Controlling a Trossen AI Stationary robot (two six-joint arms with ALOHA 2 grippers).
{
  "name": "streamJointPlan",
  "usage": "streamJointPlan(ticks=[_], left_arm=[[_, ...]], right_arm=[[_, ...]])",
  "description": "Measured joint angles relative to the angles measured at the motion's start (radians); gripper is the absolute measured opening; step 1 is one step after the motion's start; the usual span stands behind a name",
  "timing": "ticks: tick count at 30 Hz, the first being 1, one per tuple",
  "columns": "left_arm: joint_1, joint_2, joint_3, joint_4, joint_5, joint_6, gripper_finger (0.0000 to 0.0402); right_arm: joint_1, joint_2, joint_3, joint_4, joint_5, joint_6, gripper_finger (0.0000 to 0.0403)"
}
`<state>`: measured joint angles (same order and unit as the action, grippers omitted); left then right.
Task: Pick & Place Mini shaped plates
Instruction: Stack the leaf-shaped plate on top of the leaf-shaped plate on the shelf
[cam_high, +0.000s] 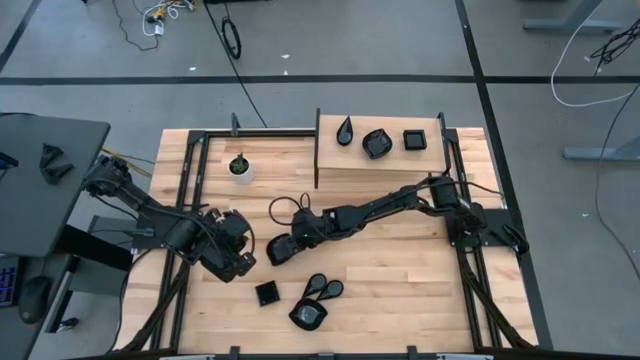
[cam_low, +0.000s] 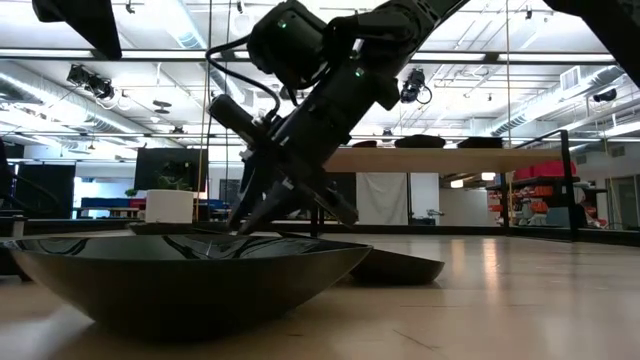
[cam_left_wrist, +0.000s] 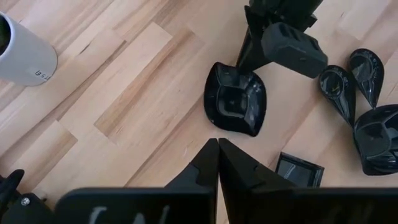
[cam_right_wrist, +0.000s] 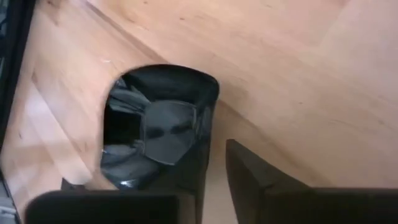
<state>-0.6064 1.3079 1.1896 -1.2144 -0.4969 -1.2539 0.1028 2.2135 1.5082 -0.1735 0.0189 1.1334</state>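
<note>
1. The right gripper (cam_high: 281, 247) is reaching to mid-table and pinching the rim of a glossy black, squarish mini plate with wavy edges (cam_left_wrist: 236, 99); its jaws are standing narrowly apart, one finger inside the dish and one outside, as the right wrist view shows. The plate is apparently resting on the wooden table (cam_high: 400, 270).
2. The left gripper (cam_left_wrist: 217, 163) is waiting just beside that plate, fingers pressed together and holding nothing.
3. Risk: the grip is sitting on a thin, slick rim, so the plate is likely to tilt or slide out when lifted, especially if the fingers are biting only the edge.
4. Risk: the two grippers are close together; a lift toward the left arm could be clipping it.
5. Nearby, two black teardrop plates (cam_high: 323, 287), a rounded black plate (cam_high: 309, 315) and a small square black plate (cam_high: 267, 293) are lying near the front edge.
6. Three more black plates are sitting on the raised wooden shelf (cam_high: 385, 165), and a small white pot with a green plant (cam_high: 240, 168) is standing well apart.
</note>
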Motion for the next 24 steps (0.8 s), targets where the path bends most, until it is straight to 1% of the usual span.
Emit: streamJointPlan(ticks=[5,7,10,13,16,18,21,24], left_arm=[[0.0,0.0,0.0,0.0,-0.01,0.001,0.0014],[0.001,0.0,0.0,0.0,-0.018,0.001,0.0014],[0.001,0.0,0.0,0.0,-0.024,0.001,0.0014],[0.001,0.0,0.0,0.0,-0.024,0.001,0.0014],[0.001,0.0,0.0,-0.001,-0.024,0.001,0.0014],[0.001,0.0,0.0,-0.002,-0.023,0.001,0.0014],[0.001,0.0,0.0,-0.001,-0.024,0.001,0.0014],[0.002,0.0,0.0,0.0,-0.043,0.001,0.0014]], right_arm=[[0.0,0.0,0.0,0.015,-0.001,-0.04,0.0011],[0.003,0.0,0.0,0.021,-0.002,-0.054,0.0005],[0.006,-0.003,0.0,0.018,0.0,-0.068,0.0008],[0.015,-0.028,-0.001,0.004,0.0,-0.072,0.0003],[0.027,-0.084,-0.001,-0.042,0.0,-0.091,0.0004],[0.037,-0.134,-0.001,-0.107,-0.001,-0.103,0.0003],[0.048,-0.234,-0.001,-0.228,0.0,-0.115,0.0002],[0.053,-0.362,-0.001,-0.361,0.003,-0.145,0.0002]])
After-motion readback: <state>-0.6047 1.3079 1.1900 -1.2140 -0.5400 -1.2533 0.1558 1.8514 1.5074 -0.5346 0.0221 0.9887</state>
